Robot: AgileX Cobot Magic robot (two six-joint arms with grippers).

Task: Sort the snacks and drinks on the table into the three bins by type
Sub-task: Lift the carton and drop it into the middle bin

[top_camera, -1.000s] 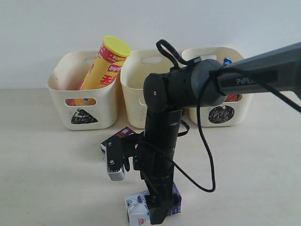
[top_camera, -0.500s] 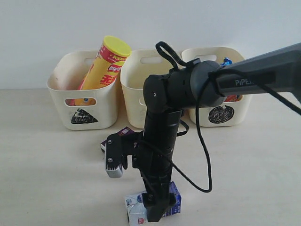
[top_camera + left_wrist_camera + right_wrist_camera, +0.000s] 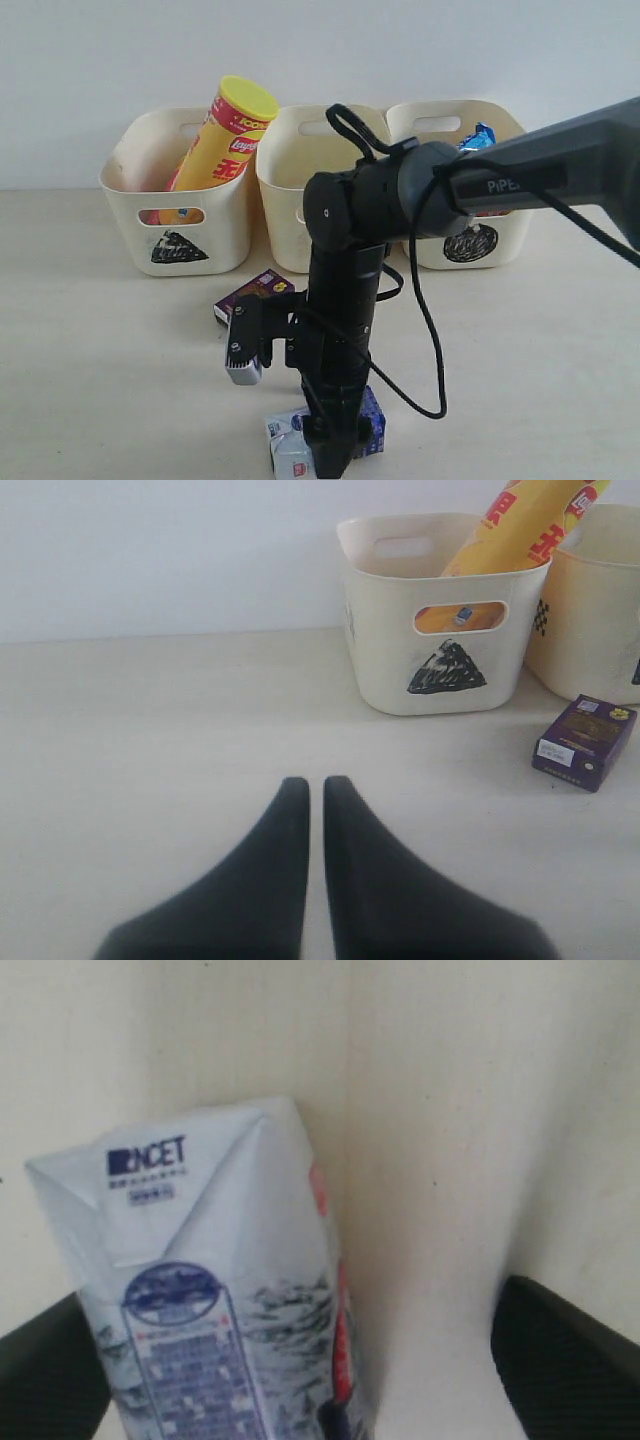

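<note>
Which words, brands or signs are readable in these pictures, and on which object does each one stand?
"PiPER": right arm.
"NCET": milk carton; its smaller print is blurred.
"Lay's": yellow tube.
Black scribbled triangle: bin holding that tube.
Purple box: print too small.

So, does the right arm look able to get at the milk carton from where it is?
Likely yes: the right gripper is open over the milk carton, one finger either side, with only the carton between, though it sits off-centre.
</note>
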